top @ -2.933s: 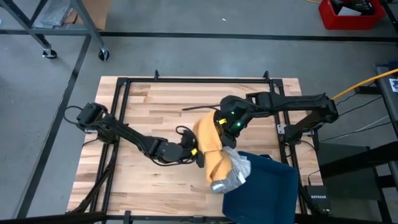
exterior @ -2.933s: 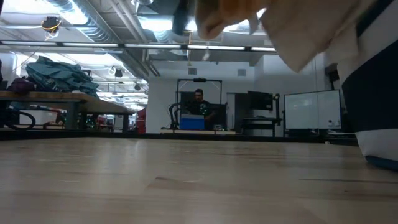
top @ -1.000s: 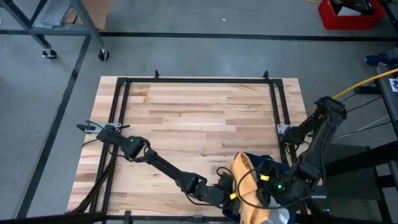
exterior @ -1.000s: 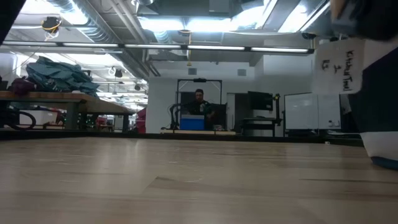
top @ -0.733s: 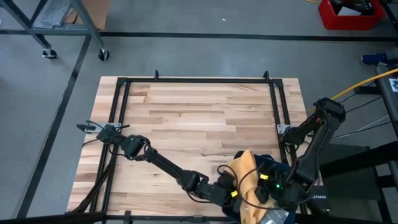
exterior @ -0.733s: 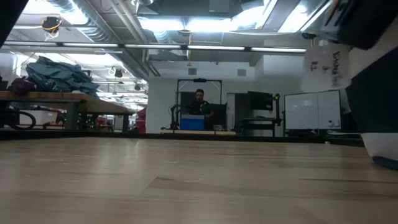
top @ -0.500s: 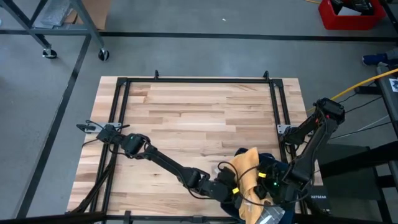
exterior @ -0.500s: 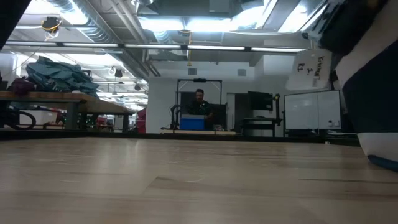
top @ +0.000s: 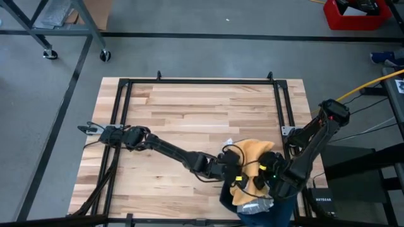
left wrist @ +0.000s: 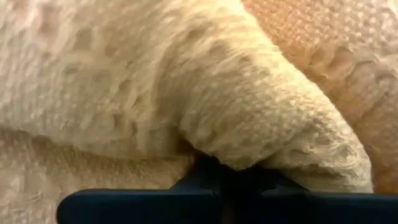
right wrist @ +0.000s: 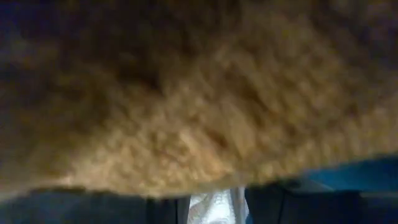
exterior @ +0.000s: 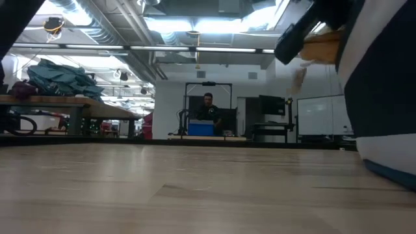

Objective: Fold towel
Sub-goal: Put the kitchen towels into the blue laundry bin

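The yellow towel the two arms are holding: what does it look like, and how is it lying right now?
The yellow towel is mustard coloured with a knobbly, waffle-like weave. It sits bunched, not flat, near the table's front right corner, partly over a dark blue bin. The left gripper is shut on a thin pinch of it, seen close up in the left wrist view. The right gripper is pressed into it from the other side.

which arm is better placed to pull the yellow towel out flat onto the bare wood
Left, probably. The left gripper is shut on the yellow towel and its arm stretches back across the bare table. The right gripper sits crowded at the table's near right edge.
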`<state>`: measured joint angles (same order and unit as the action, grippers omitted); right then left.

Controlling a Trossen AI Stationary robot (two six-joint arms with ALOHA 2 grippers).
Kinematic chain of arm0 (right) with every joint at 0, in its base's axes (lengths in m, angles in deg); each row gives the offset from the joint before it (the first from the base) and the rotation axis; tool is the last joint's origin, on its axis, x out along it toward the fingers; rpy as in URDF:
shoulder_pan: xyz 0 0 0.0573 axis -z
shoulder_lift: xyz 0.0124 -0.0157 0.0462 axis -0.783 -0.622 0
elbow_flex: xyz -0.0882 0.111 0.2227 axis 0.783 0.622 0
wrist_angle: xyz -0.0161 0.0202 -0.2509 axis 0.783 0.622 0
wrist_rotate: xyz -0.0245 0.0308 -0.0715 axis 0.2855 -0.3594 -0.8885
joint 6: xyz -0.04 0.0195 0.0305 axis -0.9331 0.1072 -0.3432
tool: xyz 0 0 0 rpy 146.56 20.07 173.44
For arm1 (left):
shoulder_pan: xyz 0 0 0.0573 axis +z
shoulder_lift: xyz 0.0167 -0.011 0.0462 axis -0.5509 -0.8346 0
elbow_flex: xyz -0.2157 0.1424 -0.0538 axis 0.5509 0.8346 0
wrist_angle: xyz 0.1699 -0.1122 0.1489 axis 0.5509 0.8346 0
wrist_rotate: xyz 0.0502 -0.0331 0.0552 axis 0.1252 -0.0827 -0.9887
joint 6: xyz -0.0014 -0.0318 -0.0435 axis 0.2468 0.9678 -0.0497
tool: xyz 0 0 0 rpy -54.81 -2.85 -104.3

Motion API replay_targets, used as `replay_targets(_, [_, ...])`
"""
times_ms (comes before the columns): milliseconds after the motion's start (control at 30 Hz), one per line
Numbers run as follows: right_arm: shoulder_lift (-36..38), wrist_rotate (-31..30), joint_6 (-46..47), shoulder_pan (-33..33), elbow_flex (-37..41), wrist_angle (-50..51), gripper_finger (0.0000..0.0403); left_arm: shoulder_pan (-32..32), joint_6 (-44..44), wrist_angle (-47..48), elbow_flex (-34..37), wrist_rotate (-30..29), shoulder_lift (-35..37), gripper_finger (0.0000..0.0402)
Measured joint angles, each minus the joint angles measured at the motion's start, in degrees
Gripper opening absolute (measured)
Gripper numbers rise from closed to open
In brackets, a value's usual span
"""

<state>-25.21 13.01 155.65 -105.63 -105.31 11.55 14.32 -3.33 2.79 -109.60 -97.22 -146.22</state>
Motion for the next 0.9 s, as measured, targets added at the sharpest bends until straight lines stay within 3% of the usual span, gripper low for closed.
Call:
replay_targets(133, [0.1,8.1,-4.1,2.1,3.5,-13.6,0.0121,0.3,0.2,0.7,0.2,7.2,-0.1,0.0008])
replay_targets(267, [0.1,10.2,-6.9,0.8,7.0,-27.4,0.0122,-0.6,0.3,3.9,0.1,10.3,-0.1,0.0008])
replay_targets(467, [0.1,8.7,-7.5,0.6,10.9,-28.0,0.0122,1.0,-4.0,9.5,-0.1,10.0,0.0,0.0008])
replay_targets(667, [0.3,11.7,-8.2,6.2,16.5,-28.5,0.0122,5.2,-6.1,12.8,-0.1,10.0,0.1,0.0008])
replay_targets(900, [0.8,12.4,-21.3,14.5,17.8,-29.0,0.0122,9.7,-12.5,16.2,0.0,9.9,0.6,0.0008])
